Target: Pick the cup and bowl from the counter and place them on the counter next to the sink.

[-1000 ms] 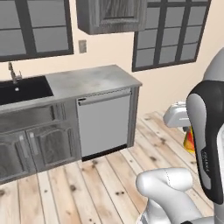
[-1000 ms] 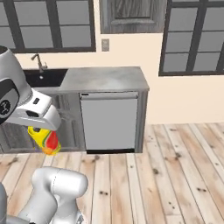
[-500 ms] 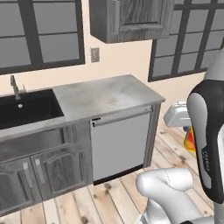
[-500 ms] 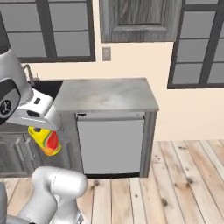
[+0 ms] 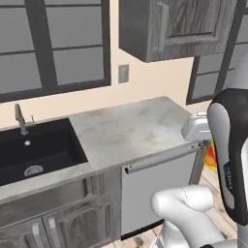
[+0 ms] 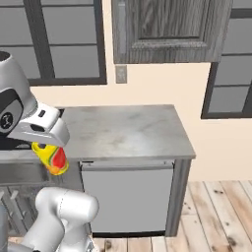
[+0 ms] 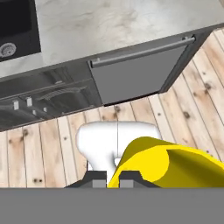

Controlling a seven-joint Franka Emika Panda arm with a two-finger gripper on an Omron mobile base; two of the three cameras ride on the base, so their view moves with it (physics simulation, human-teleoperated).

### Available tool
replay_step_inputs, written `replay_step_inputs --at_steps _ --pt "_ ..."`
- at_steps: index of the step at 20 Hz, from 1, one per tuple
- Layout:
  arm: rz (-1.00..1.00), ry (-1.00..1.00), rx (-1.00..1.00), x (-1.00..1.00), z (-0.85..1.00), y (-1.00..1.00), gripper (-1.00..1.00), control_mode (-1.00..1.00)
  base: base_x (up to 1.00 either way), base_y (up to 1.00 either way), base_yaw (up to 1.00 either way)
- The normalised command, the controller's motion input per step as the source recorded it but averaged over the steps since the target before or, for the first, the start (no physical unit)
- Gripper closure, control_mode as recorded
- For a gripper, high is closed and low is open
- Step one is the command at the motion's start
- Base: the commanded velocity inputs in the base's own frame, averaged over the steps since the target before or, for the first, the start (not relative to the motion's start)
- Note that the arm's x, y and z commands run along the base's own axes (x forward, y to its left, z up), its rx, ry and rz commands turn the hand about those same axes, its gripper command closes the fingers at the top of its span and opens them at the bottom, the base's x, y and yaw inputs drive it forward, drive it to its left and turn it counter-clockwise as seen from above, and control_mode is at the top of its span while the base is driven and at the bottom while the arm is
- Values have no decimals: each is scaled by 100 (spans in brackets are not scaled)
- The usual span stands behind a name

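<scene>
The worktop [image 6: 128,130] looms nearer and larger than half a second ago, since the base has driven closer, and lies ahead of the gripper [image 6: 49,153]. The sink [image 5: 34,150] sits at its left end. The gripper, clamped tight, holds the cup [image 6: 53,158] in front of the worktop, higher than its edge.

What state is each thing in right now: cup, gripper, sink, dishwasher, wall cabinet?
cup: held in the gripper, off the counter, tilted.
gripper: shut on the cup.
sink: empty, faucet not running.
counter: bare beside the sink.
dishwasher: door closed.
wall cabinet: door closed.
</scene>
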Motion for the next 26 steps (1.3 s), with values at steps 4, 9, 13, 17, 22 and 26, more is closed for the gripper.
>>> replay_step_inputs --at_steps 4,9,13,17,22,26 --pt "0 0 0 0 0 0 100 100 85 67 0" --pt "0 0 0 0 0 0 100 100 75 58 0" --pt "0 0 0 0 0 0 100 100 25 26 0" --pt "0 0 0 0 0 0 100 100 0 0 0" --pt "0 0 0 0 0 0 100 100 0 0 0" --pt "0 0 0 0 0 0 100 100 0 0 0"
